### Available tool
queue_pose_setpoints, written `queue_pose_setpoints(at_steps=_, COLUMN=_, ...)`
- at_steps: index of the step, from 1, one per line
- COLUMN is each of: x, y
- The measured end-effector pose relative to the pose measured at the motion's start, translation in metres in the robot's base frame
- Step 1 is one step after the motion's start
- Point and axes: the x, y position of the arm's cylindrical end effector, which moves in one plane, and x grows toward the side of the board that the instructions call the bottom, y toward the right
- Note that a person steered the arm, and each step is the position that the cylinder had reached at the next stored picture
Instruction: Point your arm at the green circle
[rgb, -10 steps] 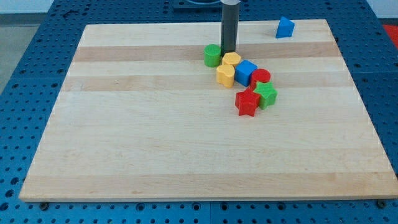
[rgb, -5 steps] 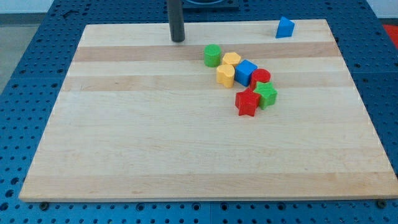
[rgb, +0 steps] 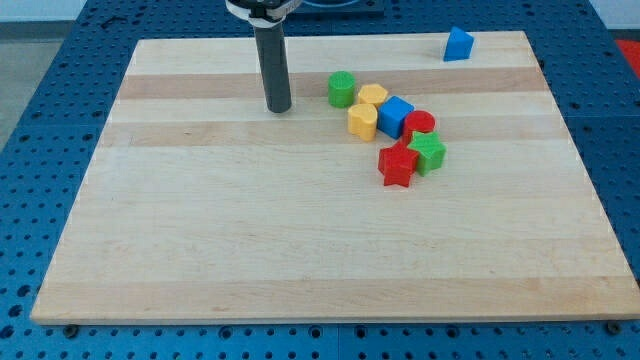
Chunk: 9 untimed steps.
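Our tip (rgb: 278, 108) rests on the wooden table (rgb: 250, 240) near its far edge; the green circular block (rgb: 342, 88) lies just beside it toward the right edge, slightly farther back. No fingers exist: a bare rod.

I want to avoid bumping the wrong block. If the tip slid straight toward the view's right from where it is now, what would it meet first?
Probably the green circle. My tip sits apart from it on its left, slightly lower in the view, so contact might only be glancing.
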Motion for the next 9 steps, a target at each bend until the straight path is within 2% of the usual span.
queue_pose_setpoints(at_steps=3, x=-0.028, y=0.017)
queue_pose_setpoints(at_steps=6, x=0.010, y=0.033)
queue_pose_setpoints(at_steps=9, x=-0.040, y=0.053)
